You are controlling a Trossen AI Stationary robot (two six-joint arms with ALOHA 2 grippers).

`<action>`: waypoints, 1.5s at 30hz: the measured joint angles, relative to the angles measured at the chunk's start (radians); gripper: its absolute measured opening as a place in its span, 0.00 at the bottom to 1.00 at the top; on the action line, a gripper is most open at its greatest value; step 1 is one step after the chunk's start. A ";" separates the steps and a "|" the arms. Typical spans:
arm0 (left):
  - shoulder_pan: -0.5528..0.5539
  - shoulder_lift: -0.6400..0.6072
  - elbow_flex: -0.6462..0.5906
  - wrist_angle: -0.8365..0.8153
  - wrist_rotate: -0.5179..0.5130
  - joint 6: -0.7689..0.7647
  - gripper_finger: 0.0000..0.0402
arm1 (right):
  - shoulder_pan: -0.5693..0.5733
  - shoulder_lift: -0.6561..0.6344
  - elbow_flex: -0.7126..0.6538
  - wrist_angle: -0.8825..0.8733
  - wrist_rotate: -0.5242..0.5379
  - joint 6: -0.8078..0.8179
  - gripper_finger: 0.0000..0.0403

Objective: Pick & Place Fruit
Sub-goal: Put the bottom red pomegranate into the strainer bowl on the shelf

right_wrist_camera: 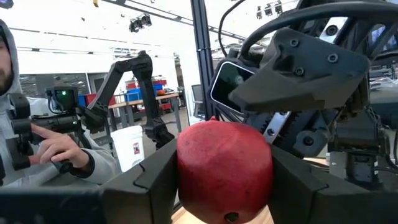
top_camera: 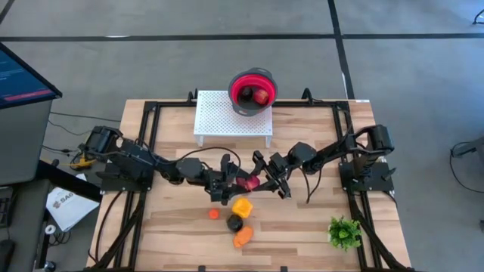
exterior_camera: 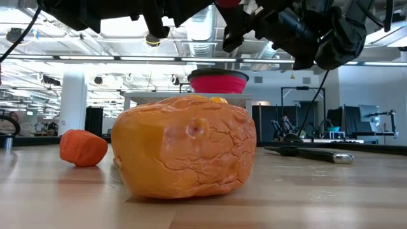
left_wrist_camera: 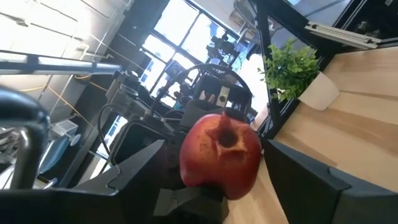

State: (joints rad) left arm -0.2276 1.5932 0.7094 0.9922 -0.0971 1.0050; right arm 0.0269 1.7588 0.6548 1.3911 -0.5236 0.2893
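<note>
Wooden slats make up the counter (top_camera: 302, 234), framed in black rail, with a white perforated stand (top_camera: 227, 121) at its far edge and a red bowl (top_camera: 252, 91) perched on the stand's far side.

Both arms meet over the middle of the counter on one red pomegranate (top_camera: 249, 182). The right wrist view shows the right gripper (right_wrist_camera: 225, 180) with a finger pressed to each side of the fruit, so it is gripping it. In the left wrist view, the left gripper (left_wrist_camera: 205, 180) has its fingers spread around the same fruit with space showing, seemingly open. I judge this a handover in mid-air, raised so neither arm drags through the loose fruit.

Counted: one pomegranate held; four pieces near the front edge, namely a yellow-orange pepper (top_camera: 241, 205), a small red piece (top_camera: 214, 214), a dark one (top_camera: 234, 223) and an orange one (top_camera: 243, 239). The bowl holds perhaps one red fruit and one dark one, hard to separate. One plant sprig (top_camera: 344, 232) sits by the front right corner; one table clamp shows in the low view.
</note>
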 joint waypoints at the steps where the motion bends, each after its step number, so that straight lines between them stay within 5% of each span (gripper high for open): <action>1: 0.000 0.000 0.000 0.004 0.000 0.000 0.65 | 0.000 0.000 0.000 0.000 0.000 0.000 0.47; 22: -0.001 0.064 0.029 0.019 0.039 -0.097 0.47 | 0.002 0.000 0.003 -0.041 -0.018 0.004 0.48; 30: -0.036 0.064 0.029 -0.020 -0.161 -0.301 0.40 | -0.017 0.000 0.006 -0.119 0.006 0.015 0.58; 40: -0.042 0.034 0.031 -0.272 -0.299 -0.574 0.41 | -0.092 -0.091 0.005 -0.507 0.012 -0.090 0.70; 45: -0.025 -0.071 0.031 -0.516 -0.287 -0.755 0.42 | -0.093 -0.215 0.005 -0.769 0.126 -0.175 0.70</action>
State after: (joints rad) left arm -0.2529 1.5219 0.7406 0.4758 -0.3844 0.2498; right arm -0.0666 1.5438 0.6594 0.6225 -0.3977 0.1144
